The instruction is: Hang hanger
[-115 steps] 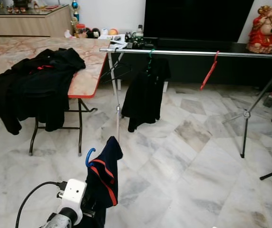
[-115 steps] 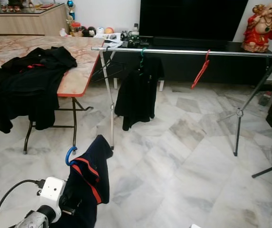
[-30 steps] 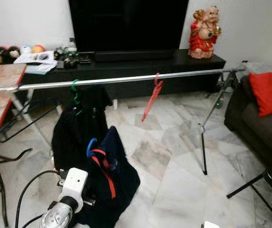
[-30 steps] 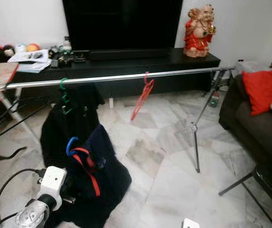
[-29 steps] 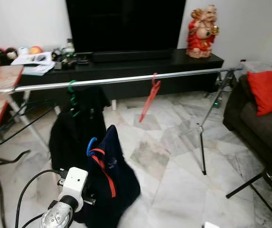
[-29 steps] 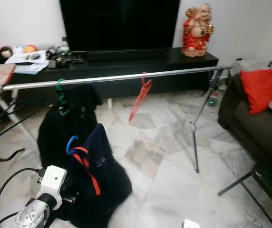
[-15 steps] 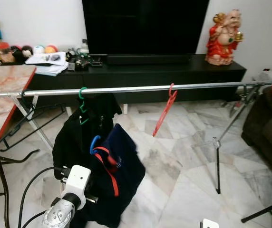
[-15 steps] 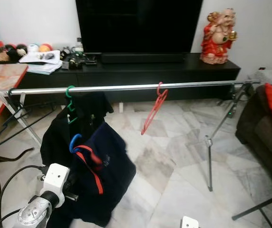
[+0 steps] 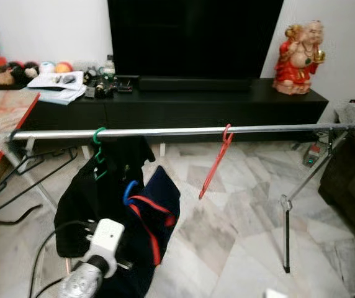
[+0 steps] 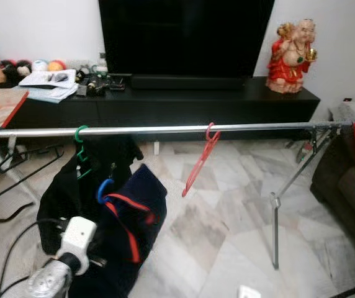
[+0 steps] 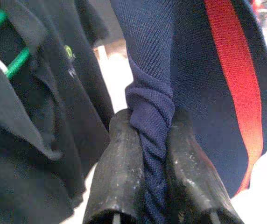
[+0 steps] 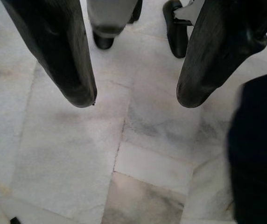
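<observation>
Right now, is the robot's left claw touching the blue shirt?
Touching. The left wrist view shows the left gripper with both black fingers pinched tight on a twisted fold of the navy shirt.

You are holding a dark blue shirt with red stripes, and it sits on a blue hanger. The left claw is pinched tight on a twisted bunch of the blue cloth, so the shirt stands up above the claw and droops down its side. The hanger's curved blue hook pokes out at the top of the shirt, above the claw. The hook is still below the long silver rail and is not on it. The rail runs level, higher than the claw and a bit beyond it. The hook is near the rail, just past the claw's top.
</observation>
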Controlling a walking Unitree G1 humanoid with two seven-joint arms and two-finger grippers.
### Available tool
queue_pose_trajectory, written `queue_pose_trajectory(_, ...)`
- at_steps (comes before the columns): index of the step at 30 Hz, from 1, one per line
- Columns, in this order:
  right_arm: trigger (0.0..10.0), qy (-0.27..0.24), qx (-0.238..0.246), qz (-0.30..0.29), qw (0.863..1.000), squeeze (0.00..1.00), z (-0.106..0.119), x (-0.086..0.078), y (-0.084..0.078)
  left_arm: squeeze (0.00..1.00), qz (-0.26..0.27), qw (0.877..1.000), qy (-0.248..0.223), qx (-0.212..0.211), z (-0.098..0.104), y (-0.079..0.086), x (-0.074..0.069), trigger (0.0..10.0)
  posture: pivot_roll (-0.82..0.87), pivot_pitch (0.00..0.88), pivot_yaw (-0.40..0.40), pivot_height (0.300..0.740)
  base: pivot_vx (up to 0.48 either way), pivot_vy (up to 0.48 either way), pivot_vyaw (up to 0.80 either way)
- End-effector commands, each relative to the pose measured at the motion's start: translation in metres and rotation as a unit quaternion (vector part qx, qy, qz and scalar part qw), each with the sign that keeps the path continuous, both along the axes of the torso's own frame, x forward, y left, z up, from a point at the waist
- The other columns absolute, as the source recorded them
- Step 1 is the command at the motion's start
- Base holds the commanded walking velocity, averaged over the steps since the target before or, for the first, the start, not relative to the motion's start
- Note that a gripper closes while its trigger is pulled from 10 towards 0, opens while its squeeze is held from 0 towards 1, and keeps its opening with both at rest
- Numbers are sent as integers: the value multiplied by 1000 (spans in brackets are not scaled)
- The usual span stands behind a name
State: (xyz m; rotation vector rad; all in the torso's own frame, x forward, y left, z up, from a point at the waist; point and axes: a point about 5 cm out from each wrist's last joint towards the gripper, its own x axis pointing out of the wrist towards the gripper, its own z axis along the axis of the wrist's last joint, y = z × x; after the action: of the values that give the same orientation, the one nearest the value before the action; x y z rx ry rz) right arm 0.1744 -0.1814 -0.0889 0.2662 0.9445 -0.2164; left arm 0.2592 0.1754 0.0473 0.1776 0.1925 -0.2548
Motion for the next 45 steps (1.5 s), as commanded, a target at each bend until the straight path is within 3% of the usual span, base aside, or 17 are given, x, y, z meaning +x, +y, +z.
queue_pose_trajectory(1,10000,6,-12,-11,1000,0,-1,-5,-11,0,-15,1000,-24,-10,9,-10,5,10000,169,0,-27,740,356,0,0)
queue_pose_trajectory(14,10000,5,-13,-10,1000,0,0,-3,-11,0,-27,1000,-8,4,6,-10,6,10000,171,0,-30,740,355,0,0)
queue_pose_trajectory(26,10000,4,-12,-10,1000,0,1,-1,-10,0,-43,999,7,32,7,-10,19,10000,163,0,-26,740,347,0,0)
queue_pose_trajectory(34,10000,1,-10,-10,1000,0,1,1,-8,0,-105,991,22,79,5,-14,23,10000,151,0,-17,740,0,0,0)
queue_pose_trajectory(45,10000,1,-17,-4,1000,0,3,3,-14,0,-93,993,-4,71,15,-26,42,10000,143,0,-66,740,0,0,0)
